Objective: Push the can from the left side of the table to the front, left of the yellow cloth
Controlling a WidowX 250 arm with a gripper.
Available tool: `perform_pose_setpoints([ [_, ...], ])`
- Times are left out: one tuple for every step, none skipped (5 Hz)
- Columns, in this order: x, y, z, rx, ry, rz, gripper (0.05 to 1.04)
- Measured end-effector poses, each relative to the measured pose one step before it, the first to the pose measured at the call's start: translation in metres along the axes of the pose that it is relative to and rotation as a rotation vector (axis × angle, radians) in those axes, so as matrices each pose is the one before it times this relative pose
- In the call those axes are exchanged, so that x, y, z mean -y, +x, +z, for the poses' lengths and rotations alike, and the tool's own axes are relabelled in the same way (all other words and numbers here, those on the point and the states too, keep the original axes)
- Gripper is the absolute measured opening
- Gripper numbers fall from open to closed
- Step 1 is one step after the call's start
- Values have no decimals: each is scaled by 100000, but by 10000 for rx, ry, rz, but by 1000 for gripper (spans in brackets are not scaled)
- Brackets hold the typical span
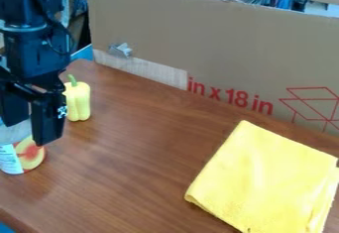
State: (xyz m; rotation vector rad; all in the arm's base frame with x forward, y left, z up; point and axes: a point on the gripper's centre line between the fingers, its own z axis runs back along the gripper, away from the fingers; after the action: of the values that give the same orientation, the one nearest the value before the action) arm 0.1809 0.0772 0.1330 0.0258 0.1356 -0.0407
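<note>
The jaws of my gripper (25,133) stand apart, above and partly in front of the can (31,153) at the view's left edge. Contact with the can: cannot be determined.

Surroundings, in descending size:

- Worktop (142,147): brown, smooth, streaked wood grain. The surface spans from the can to the cloth, giving me lateral room. One edge shows at the lower left.
- Panel (218,48): upright brown cardboard, red printing. It bounds the far side diagonally.
- Cloth (265,180): yellow, soft, folded into a rough quadrilateral; lies flat, well apart from my jaws.
- Can: rounded, with a fruit-picture label; its left part is cut off by the view.
- Pepper (78,101): yellow, lobed, green-stemmed, upright; beyond the can and near my jaws.
- Tape piece (121,50): silvery, crumpled, on the panel.
</note>
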Motion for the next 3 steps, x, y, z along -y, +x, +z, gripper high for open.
perform_pose_setpoints([
  [-4, -108, -303, -123, -73, -100, 1000],
  [-3357, -1610, 417, 317, -20, -703, 1000],
  [-3673, -1067, 378, 659, 618, 188, 1000],
])
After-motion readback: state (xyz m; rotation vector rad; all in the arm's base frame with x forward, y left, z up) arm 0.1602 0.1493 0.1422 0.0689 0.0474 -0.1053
